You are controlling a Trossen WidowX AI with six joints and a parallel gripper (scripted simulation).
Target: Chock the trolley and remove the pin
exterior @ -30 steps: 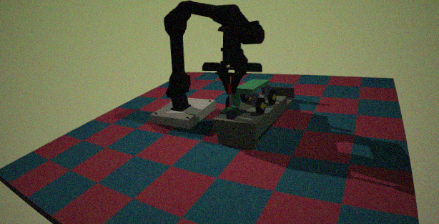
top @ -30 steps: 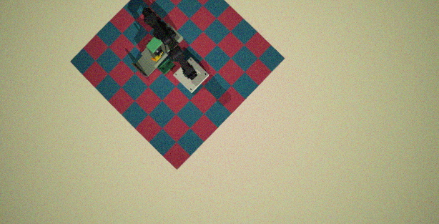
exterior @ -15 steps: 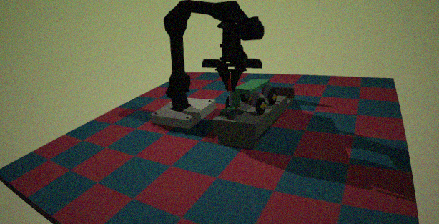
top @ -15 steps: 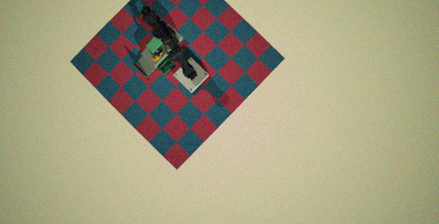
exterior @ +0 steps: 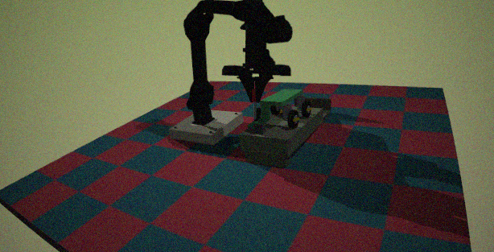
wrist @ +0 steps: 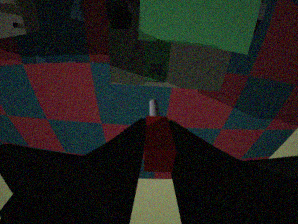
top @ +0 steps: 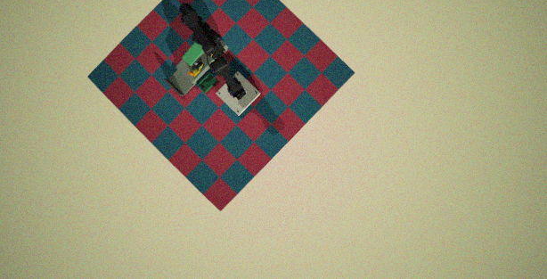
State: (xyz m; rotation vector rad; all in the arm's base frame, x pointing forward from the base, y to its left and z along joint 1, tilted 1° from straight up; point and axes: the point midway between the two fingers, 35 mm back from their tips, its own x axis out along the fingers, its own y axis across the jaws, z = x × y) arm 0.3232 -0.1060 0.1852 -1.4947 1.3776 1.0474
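My gripper [exterior: 254, 87] [wrist: 155, 125] is shut on the stop pin [exterior: 254, 94] [wrist: 157, 143]. It holds the pin upright by its red head, with the thin shaft hanging free above the ramp's near end. The green-topped trolley [top: 193, 53] [exterior: 283, 95] [wrist: 200, 3] stands on the grey ramp [top: 182, 79] [exterior: 269, 144], just right of the gripper in the exterior view. The yellow chock [top: 194, 72] with its orange handle lies on the ramp against the trolley. The green tray [top: 206, 83] sits on the floor between the ramp and the arm's base.
The arm's grey base plate [top: 244, 103] [exterior: 201, 131] stands close beside the ramp. A red and teal checkered mat [top: 214, 158] [exterior: 161, 199] lies under everything, on a plain beige ground.
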